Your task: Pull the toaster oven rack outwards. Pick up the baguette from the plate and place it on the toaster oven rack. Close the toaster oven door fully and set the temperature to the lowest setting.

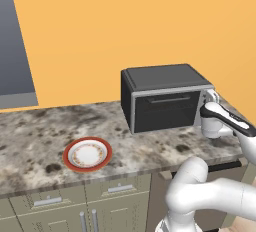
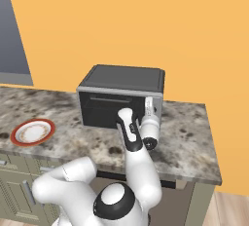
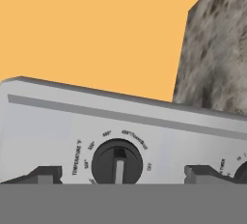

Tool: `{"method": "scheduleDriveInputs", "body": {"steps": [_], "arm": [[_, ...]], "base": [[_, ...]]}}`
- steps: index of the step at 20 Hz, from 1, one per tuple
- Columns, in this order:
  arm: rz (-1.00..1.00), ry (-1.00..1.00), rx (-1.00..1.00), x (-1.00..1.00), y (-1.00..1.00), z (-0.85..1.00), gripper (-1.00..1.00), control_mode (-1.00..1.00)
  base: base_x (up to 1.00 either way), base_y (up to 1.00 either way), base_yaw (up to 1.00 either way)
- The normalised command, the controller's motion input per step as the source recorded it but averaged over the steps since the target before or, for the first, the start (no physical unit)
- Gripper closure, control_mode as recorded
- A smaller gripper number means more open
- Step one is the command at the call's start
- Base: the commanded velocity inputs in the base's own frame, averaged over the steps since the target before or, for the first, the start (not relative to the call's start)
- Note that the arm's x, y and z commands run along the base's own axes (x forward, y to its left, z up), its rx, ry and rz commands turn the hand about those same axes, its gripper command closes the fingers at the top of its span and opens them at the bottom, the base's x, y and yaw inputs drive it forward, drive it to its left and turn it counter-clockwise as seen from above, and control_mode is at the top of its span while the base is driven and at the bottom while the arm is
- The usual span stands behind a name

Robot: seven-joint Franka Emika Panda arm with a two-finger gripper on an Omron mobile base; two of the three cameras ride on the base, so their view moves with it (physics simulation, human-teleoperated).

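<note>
The toaster oven (image 1: 160, 78) (image 2: 121, 78) stands on the counter with its door (image 1: 165, 108) (image 2: 109, 109) shut upright, so the rack is hidden behind it. The plate (image 1: 87, 153) (image 2: 32, 131) lies to its left with a bare white centre; the baguette is out of view. My gripper (image 1: 211, 97) (image 2: 150, 105) (image 3: 123, 175) is pressed up to the oven's right-hand control strip. It is open, one dark fingertip (image 3: 43, 175) on each side of the black temperature knob (image 3: 117, 162), apart from it.
The speckled stone counter (image 1: 30, 136) runs left of the oven, with cabinet drawers (image 1: 47, 201) below its front edge. A second knob (image 3: 241, 170) sits further along the strip. A grey panel (image 1: 15, 41) hangs on the orange wall at far left.
</note>
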Motion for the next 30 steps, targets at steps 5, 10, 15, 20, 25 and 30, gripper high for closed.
{"method": "scheduleDriveInputs", "body": {"steps": [5, 10, 15, 20, 25, 30], "arm": [[0.00, 0.00, 0.00, 0.00, 0.00, 0.00, 1.00, -1.00], [0.00, 0.00, 0.00, 0.00, 0.00, 0.00, 1.00, -1.00], [0.00, 0.00, 0.00, 0.00, 0.00, 0.00, 1.00, -1.00], [0.00, 0.00, 0.00, 0.00, 0.00, 0.00, 1.00, -1.00], [0.00, 0.00, 0.00, 0.00, 0.00, 0.00, 1.00, -1.00], [0.00, 0.00, 0.00, 0.00, 0.00, 0.00, 1.00, -1.00]], "base": [[0.00, 0.00, 0.00], [0.00, 0.00, 0.00], [0.00, 0.00, 0.00], [0.00, 0.00, 0.00], [0.00, 0.00, 0.00], [0.00, 0.00, 0.00]]}}
